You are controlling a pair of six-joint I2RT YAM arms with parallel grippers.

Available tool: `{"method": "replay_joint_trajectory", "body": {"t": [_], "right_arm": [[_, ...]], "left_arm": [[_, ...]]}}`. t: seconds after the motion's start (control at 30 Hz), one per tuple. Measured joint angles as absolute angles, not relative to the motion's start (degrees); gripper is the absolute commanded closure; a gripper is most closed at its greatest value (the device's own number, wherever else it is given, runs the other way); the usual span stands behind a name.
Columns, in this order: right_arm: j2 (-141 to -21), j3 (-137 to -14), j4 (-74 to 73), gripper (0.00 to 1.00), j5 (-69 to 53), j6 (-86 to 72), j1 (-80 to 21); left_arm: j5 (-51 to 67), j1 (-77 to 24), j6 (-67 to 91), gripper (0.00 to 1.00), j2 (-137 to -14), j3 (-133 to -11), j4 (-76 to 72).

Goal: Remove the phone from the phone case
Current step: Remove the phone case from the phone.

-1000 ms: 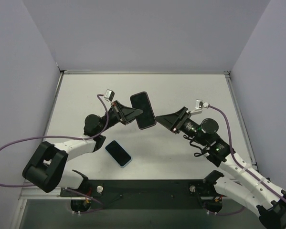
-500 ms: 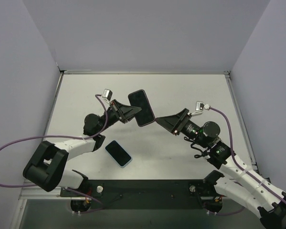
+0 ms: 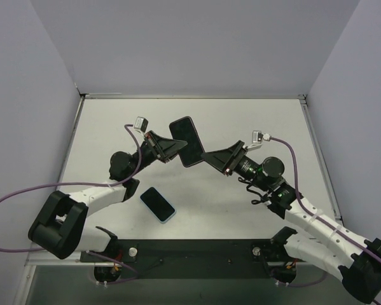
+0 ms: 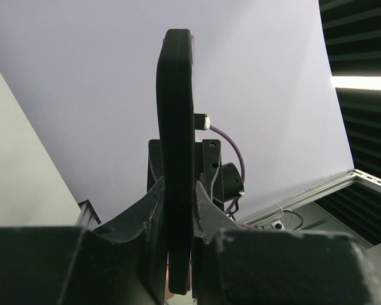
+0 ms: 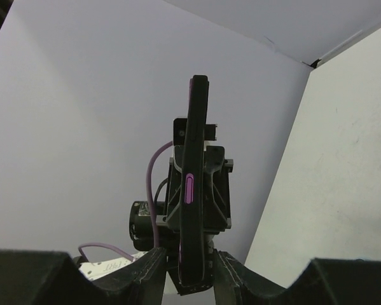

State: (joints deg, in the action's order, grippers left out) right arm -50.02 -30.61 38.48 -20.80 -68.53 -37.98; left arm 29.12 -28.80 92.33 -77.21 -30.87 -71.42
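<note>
- L end effector (image 3: 177,149): you've got it clamped on the phone case (image 3: 185,141). In your L wrist view both fingers (image 4: 142,216) press flat on the case's two faces, no gap either side.
- R end effector (image 3: 206,154): about a third open, closing on the case but not yet gripping it. R wrist view shows the fingers (image 5: 155,270) around the slab's bottom end, one per side.
- The case hangs between the two end effectors, lifted off the worktop (image 3: 260,121) and tilted. L grips its near-left long edge; R is at the near-right corner, opposite.
- From L wrist cam the case (image 4: 176,127) is edge-on and upright, rising straight out of the end effector (image 4: 177,210). The edge is thick and black.
- From R wrist cam it (image 5: 193,159) is edge-on too, standing up from the end effector (image 5: 191,267), w/ a purple side button facing you.
- In the top view the case's upper face is glossy dark w/ a thin pinkish rim. You can't tell from these views whether the phone sits inside.
- A blue-rimmed handset (image 3: 158,203) lies flat on the worktop, dark face up. It's below and nearer the bases than the L end effector, well apart from both, touching nothing.
</note>
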Motion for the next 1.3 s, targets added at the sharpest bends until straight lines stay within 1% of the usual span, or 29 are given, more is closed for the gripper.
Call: {"method": "replay_joint_trajectory", "body": {"t": [0.03,0.1,0.13,0.2,0.3,0.4,0.57,0.63,0.73,0.87,1.3], "right_arm": [[-50.4,-30.6,39.3,0.73,-21.0,-68.9,-38.0],[-50.8,-30.3,40.8,0.80,-21.1,-69.6,-38.0],[-50.8,-29.9,41.9,0.90,-21.1,-70.2,-38.0],[-50.8,-28.7,43.9,1.00,-21.1,-71.3,-37.8],[-51.0,-26.3,48.4,1.00,-21.2,-74.1,-37.4],[-53.6,-23.5,56.7,1.00,-21.6,-79.5,-36.8],[-64.6,-21.9,71.1,1.00,-20.4,-93.2,-36.9],[-68.9,-22.3,74.3,1.00,-18.3,-97.9,-37.5],[-72.4,-23.6,76.4,1.00,-14.8,-102.6,-38.7],[-73.7,-25.4,76.7,1.00,-12.0,-105.7,-39.5],[-73.8,-29.6,77.9,1.00,-10.3,-109.3,-40.9]], "left_arm": [[29.1,-28.8,92.4,1.00,-77.1,-30.9,-71.4],[29.1,-28.8,92.5,1.00,-76.9,-30.9,-71.4],[29.1,-28.8,92.5,1.00,-76.9,-30.9,-71.4],[29.1,-28.8,92.6,1.00,-76.6,-30.9,-71.4],[29.2,-28.9,92.7,1.00,-76.6,-30.9,-71.4],[28.9,-29.0,92.7,1.00,-76.6,-30.9,-71.1],[26.1,-27.6,92.6,1.00,-76.7,-30.9,-69.2],[24.6,-26.9,92.7,1.00,-76.9,-30.9,-67.8],[22.3,-26.3,94.1,1.00,-77.5,-30.9,-67.1],[20.1,-26.2,95.2,1.00,-77.4,-31.1,-67.5],[18.1,-26.3,95.8,1.00,-73.9,-33.8,-67.3]]}}
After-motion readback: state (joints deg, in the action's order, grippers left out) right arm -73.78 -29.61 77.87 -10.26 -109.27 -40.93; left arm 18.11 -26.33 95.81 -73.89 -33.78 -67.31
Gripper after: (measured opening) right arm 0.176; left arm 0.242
